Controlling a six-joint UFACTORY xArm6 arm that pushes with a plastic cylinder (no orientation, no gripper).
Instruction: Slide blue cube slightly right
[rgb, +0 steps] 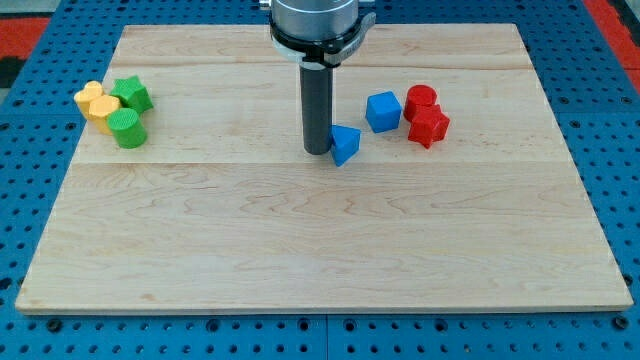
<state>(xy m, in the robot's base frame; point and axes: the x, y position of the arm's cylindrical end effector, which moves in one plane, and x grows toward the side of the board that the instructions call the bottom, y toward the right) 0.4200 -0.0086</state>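
Observation:
The blue cube (382, 111) sits on the wooden board right of centre near the view's top. A blue wedge-shaped block (345, 145) lies just below and left of it. My tip (318, 151) stands on the board right against the left side of the blue wedge, left and below the blue cube, with the wedge between them. Two red blocks, a cylinder (421, 100) and a star-like one (429, 126), sit close to the cube's right side.
At the view's left a cluster holds two yellow blocks (97, 103), a green star-like block (132, 94) and a green cylinder (127, 130). The board's edge (320, 305) borders a blue perforated table.

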